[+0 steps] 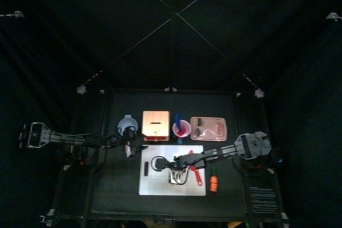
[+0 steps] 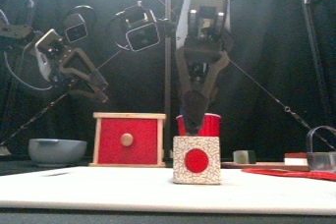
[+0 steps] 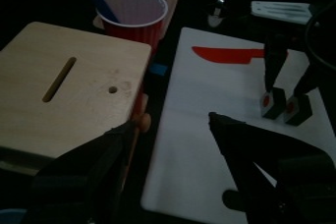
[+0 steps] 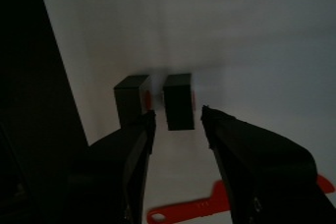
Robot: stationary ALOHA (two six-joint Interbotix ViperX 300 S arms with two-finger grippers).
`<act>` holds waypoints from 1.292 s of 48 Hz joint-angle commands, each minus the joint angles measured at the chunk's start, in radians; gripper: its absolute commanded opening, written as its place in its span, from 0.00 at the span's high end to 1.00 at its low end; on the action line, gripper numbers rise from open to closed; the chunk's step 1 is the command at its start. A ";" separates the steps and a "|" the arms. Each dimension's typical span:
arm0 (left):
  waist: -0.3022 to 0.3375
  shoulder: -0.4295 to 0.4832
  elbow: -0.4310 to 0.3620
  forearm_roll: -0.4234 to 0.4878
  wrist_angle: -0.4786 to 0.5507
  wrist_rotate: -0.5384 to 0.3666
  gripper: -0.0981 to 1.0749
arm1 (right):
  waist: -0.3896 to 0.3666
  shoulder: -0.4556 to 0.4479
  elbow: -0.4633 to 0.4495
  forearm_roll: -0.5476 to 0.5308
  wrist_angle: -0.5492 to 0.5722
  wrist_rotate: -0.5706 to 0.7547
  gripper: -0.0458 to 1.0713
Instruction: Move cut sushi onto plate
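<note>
Two small dark chunks of cut sushi (image 4: 133, 94) lie side by side on the white cutting board (image 4: 250, 41). My right gripper (image 4: 178, 120) hangs open just over them, its tips beside the chunks and nothing held. From the left wrist view the same sushi (image 3: 273, 105) shows under the right gripper's fingers (image 3: 280, 71). The pale pink plate (image 1: 210, 128) lies behind the board, to the right. My left gripper (image 3: 178, 122) stands open over the board's left edge, next to the tan wooden box (image 3: 66, 81).
A red knife (image 3: 231, 56) lies on the board (image 1: 171, 177) near the sushi. A red cup (image 3: 134, 10) with a blue utensil stands past the wooden box. In the front view the cut sushi's white end with a red dot (image 2: 198, 160), a red box (image 2: 129, 139) and a grey bowl (image 2: 57, 151) stand near.
</note>
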 commanded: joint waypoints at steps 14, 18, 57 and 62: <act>0.005 0.000 -0.026 -0.015 -0.003 0.000 0.11 | -0.006 -0.002 -0.026 -0.038 -0.006 -0.005 0.24; 0.003 0.000 -0.025 -0.015 -0.003 0.000 0.11 | -0.008 -0.002 -0.032 -0.051 -0.006 -0.005 0.25; 0.005 0.000 -0.026 -0.015 -0.002 0.000 0.11 | -0.008 0.029 -0.034 -0.058 -0.006 0.000 0.40; 0.005 0.000 -0.025 -0.017 -0.002 0.000 0.11 | -0.009 0.012 -0.020 -0.063 -0.002 0.012 0.41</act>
